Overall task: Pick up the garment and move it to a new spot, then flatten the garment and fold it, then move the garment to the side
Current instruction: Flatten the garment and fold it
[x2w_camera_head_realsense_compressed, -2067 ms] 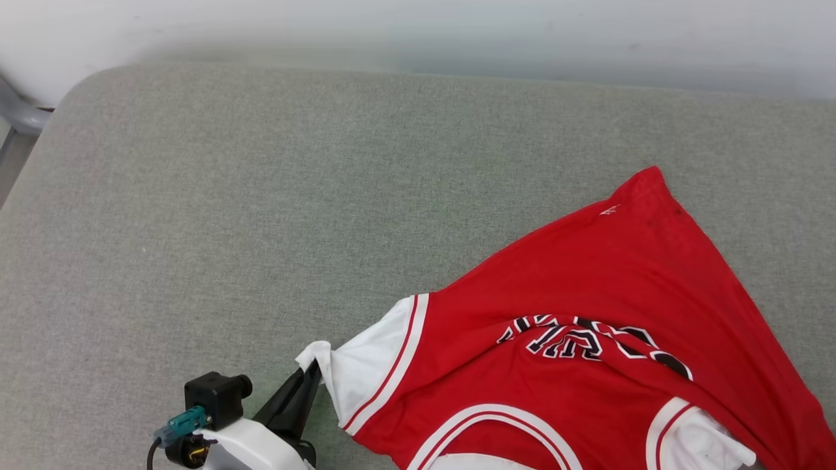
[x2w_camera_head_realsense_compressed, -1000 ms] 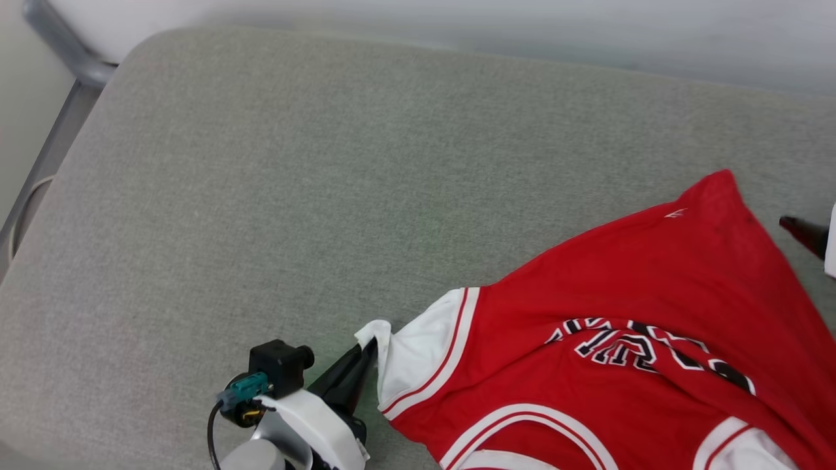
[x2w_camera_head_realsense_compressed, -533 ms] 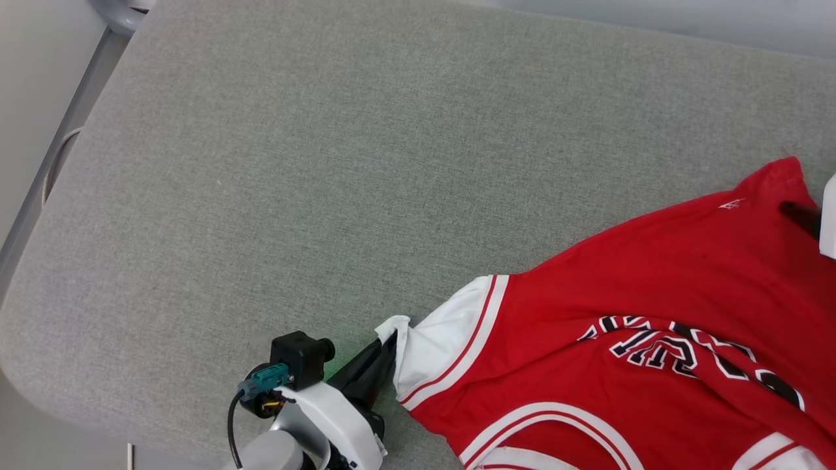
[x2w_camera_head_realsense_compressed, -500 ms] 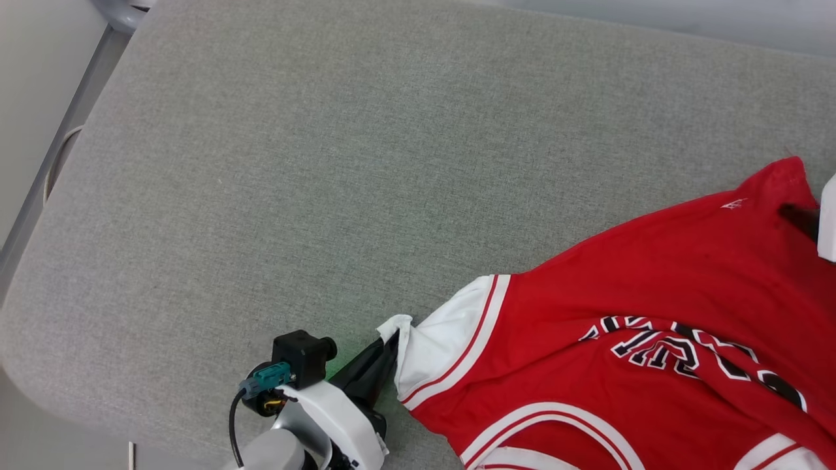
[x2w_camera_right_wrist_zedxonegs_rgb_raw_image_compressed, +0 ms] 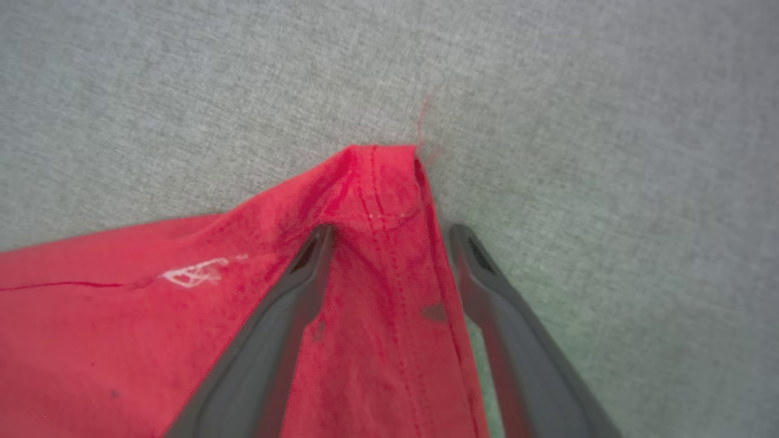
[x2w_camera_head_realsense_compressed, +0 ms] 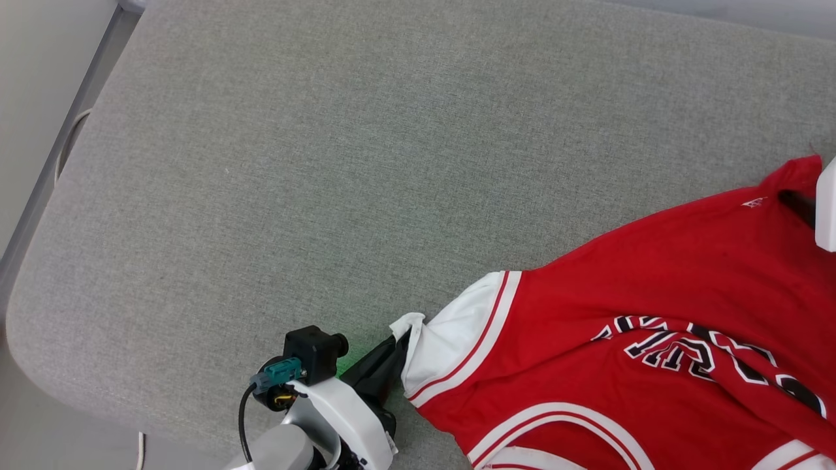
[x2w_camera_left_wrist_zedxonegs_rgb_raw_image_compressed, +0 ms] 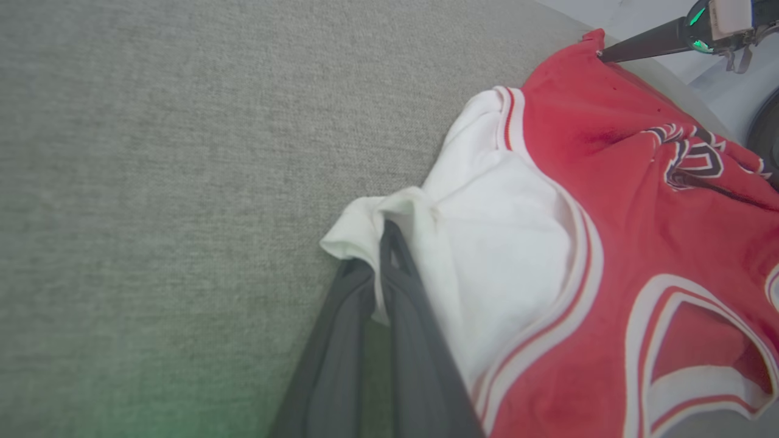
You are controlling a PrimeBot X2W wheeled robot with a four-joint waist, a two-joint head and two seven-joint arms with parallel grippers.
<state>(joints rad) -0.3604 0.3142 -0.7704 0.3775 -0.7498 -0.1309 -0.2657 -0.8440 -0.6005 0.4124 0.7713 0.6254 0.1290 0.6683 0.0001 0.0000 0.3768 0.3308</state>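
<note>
The garment [x2w_camera_head_realsense_compressed: 653, 281], a red jersey with white sleeves and a black print, lies rumpled at the lower right of the grey padded surface [x2w_camera_head_realsense_compressed: 313, 163]. My left gripper [x2w_camera_head_realsense_compressed: 400, 344] is shut on the tip of its white sleeve [x2w_camera_left_wrist_zedxonegs_rgb_raw_image_compressed: 487, 231]; in the left wrist view the left gripper [x2w_camera_left_wrist_zedxonegs_rgb_raw_image_compressed: 384, 243] pinches the cloth's folded edge. My right gripper [x2w_camera_right_wrist_zedxonegs_rgb_raw_image_compressed: 389, 240] is open, its fingers [x2w_camera_right_wrist_zedxonegs_rgb_raw_image_compressed: 307, 261] straddling the garment's red hem corner [x2w_camera_right_wrist_zedxonegs_rgb_raw_image_compressed: 380, 176], low over the cloth. In the head view the right gripper [x2w_camera_head_realsense_compressed: 798, 203] enters at the right edge.
The padded surface ends in a rounded edge at the left and lower left [x2w_camera_head_realsense_compressed: 26, 287], with floor and a thin cable [x2w_camera_head_realsense_compressed: 65, 137] beyond it. Bare grey padding spreads across the left and far part of the head view.
The head camera has swung, shifting the whole picture. My right gripper came in from the right and now sits over the garment's far hem corner. The left gripper keeps its hold on the sleeve.
</note>
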